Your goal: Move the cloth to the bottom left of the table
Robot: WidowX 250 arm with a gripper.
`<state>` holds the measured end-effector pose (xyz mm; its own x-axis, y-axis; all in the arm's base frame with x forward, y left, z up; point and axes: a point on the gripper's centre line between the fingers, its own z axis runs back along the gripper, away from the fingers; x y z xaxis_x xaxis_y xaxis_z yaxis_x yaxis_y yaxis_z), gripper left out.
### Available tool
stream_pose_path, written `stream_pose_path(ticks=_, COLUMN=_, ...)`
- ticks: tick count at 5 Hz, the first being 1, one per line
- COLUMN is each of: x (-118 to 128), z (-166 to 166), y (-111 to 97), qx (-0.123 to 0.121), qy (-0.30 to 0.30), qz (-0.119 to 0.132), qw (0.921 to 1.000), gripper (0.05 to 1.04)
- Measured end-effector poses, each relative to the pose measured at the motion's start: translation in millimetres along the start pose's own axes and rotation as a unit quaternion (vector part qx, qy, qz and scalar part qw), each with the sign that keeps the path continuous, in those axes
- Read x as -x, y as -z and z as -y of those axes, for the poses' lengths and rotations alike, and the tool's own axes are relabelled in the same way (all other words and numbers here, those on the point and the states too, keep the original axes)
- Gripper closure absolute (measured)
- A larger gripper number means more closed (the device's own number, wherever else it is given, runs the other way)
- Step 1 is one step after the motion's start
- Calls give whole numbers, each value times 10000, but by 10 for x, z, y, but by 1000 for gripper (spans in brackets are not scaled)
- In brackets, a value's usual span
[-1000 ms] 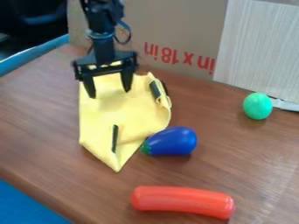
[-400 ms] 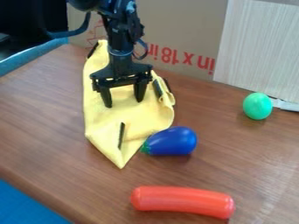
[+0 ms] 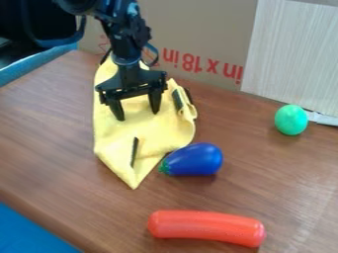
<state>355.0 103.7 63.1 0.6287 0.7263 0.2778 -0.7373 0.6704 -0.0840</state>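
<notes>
"condition of the gripper point(image 3: 139, 115)?"

"open, its two fingers spread apart, pointing down over the cloth point(image 3: 155, 131)."

"cloth position?"

"left of centre on the table point(image 3: 53, 143), beneath the gripper, tapering to a point at its near end. dark strips point(image 3: 135, 152) noted on it."

"adjacent items?"

"blue toy eggplant point(image 3: 198, 159) at the cloth's right edge; contact cannot be confirmed."

"further out?"

"red sausage-shaped toy point(image 3: 206, 228) nearer the camera; green egg-shaped toy point(image 3: 291, 120) well apart, at right."

The black arm point(image 3: 125, 42) slants down, its gripper point(image 3: 138, 115) hanging with 2 fingers point(image 3: 155, 103) spread.
</notes>
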Motion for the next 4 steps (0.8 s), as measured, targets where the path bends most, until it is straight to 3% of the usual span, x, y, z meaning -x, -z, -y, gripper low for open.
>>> stream_pose_path(ticks=2, x=-115, z=-473, y=10, qx=65, qy=108, qz=-17, qw=9999, gripper=84)
stream_pose_path(ticks=4, x=-377, z=-1127, y=50, qx=-8, qy=121, qz=178, qw=9998, gripper=85)
